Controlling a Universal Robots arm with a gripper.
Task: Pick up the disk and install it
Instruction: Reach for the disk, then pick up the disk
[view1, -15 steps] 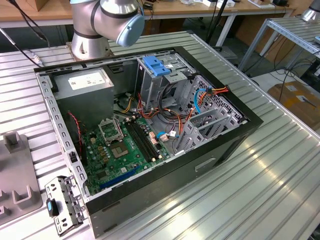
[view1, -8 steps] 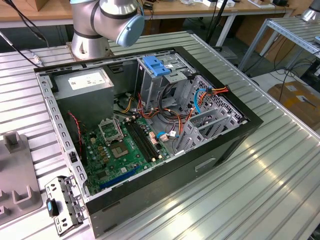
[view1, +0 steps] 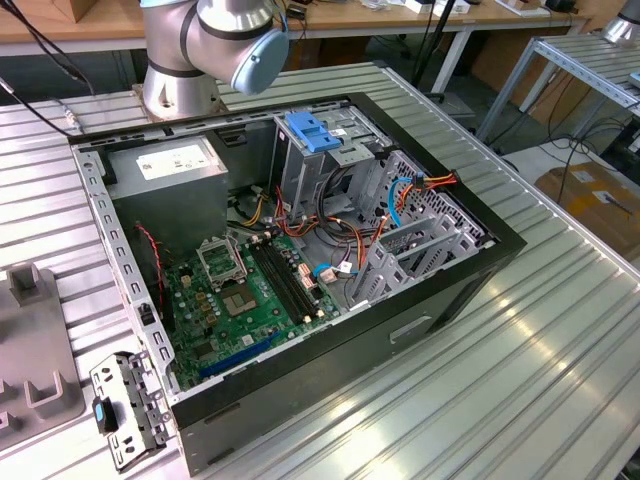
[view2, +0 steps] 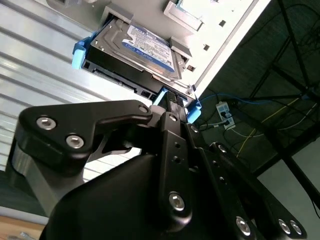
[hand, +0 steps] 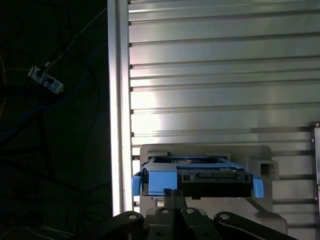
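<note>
The disk (view2: 145, 45) is a dark hard drive with bright blue rails, lying in a pale grey holder (hand: 260, 160) on the ribbed metal table. In the first wrist view the disk (hand: 200, 176) shows its connector end. My gripper (hand: 173, 194) is above the disk and clear of it, its fingers together. In the second wrist view my gripper (view2: 173, 99) shows in front of the edge between two blue rail ends. The tips pinch no part of the disk. The exterior view has the arm's base (view1: 180, 70) behind the open computer case (view1: 490, 245).
Inside the case stand a tall grey cage with a light blue handle (view1: 310, 130), the motherboard (view1: 250, 300), loose cables and a power supply (view1: 170, 175). A perforated bracket (view1: 125, 410) and a grey fixture (view1: 35, 370) lie at the exterior view's left. The table edge (hand: 116, 100) runs beside the holder.
</note>
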